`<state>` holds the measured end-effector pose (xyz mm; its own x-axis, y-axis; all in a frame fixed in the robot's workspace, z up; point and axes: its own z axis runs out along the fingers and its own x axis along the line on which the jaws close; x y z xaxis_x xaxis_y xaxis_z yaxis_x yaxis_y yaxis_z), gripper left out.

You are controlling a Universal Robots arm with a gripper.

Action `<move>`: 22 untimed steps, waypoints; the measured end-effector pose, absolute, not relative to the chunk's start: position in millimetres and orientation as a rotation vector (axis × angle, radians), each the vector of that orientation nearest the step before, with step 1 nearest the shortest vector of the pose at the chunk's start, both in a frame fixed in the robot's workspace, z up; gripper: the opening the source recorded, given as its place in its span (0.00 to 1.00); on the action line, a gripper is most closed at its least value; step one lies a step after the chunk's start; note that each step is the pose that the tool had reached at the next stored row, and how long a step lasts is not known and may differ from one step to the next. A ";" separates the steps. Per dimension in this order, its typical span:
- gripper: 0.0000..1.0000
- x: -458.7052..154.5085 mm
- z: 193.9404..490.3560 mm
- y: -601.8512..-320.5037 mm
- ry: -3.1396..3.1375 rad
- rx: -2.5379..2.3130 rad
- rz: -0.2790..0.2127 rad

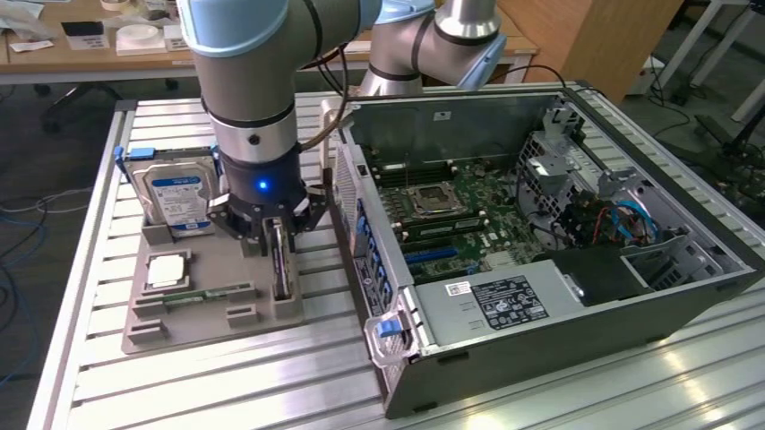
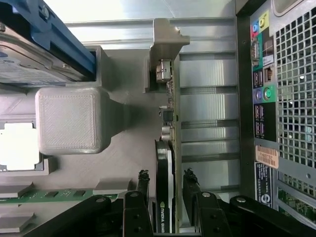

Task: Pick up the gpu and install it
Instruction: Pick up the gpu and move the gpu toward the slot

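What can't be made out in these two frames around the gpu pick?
- Exterior view: the open gripper straddles the gpu and hides the card's middle.
- Wrist view: the gpu's near end is cut off by the frame edge.
- Exterior view: the hard drive label text is too small to read.

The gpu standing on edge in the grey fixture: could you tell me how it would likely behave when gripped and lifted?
Probably stiff: the gpu is a flat board with a cooler block. Standing on its thin edge in the slotted fixture, it may tip if nudged sideways. Small exposed parts along its board look easily damaged.
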<state>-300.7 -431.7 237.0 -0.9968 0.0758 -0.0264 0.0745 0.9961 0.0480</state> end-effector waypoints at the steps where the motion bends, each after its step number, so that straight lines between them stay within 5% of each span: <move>1: 0.42 -300.8 235.2 -431.6 3.110 0.117 0.073; 22: 0.42 -302.2 231.2 -429.4 3.110 0.117 0.073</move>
